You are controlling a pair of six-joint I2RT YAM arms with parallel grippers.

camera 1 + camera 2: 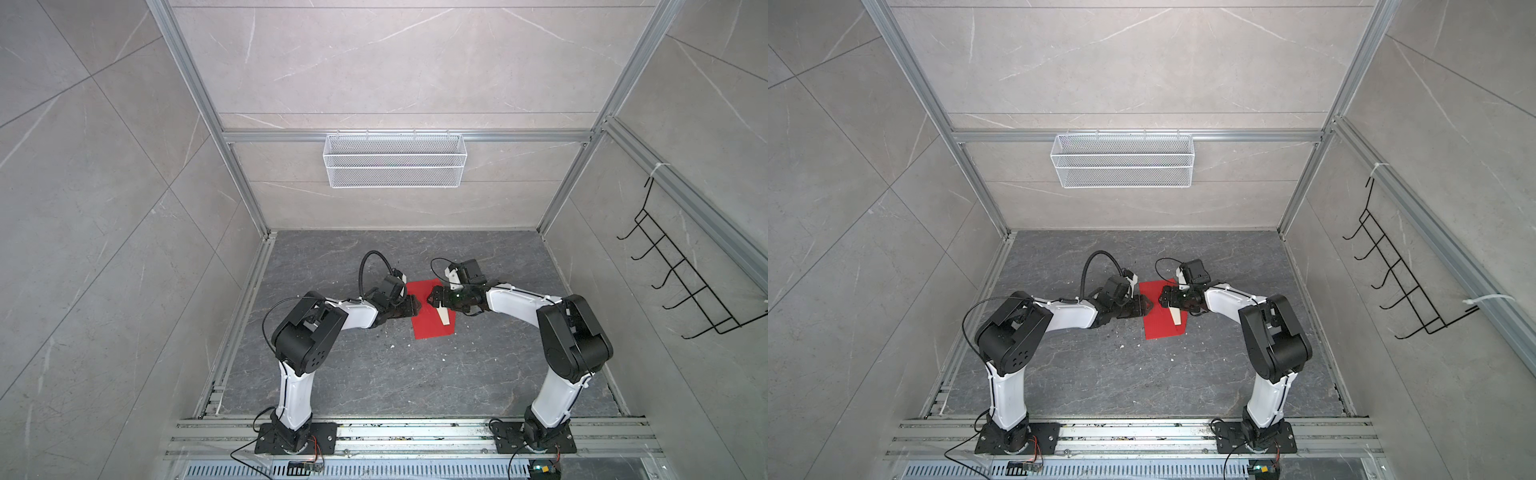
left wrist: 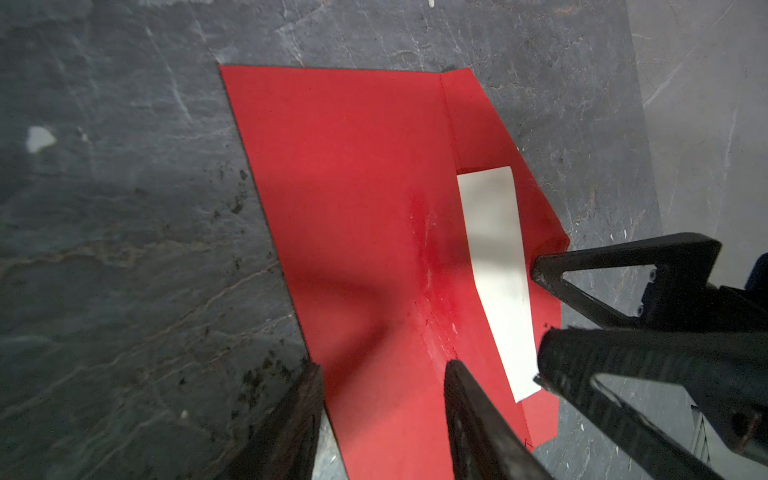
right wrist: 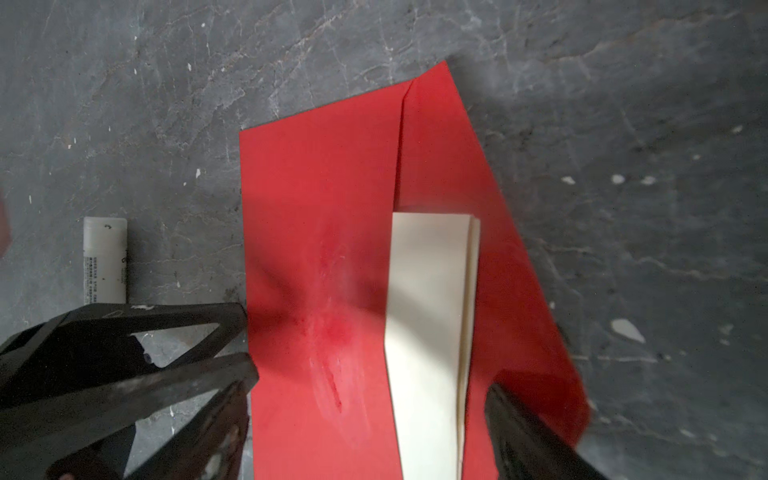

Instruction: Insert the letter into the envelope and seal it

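Overhead pair, close wrists, shared envelope point(image 1: 428, 328)

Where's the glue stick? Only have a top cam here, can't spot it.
Observer: The right wrist view has it. The glue stick lies on the table beside the envelope, next to the left gripper.
Operator: Letter flat or folded?
Observer: Folded. The letter shows layered edges where it lies against the open flap.
Operator: Envelope face clean?
Observer: No, a whitish smear marks its middle in both wrist views.
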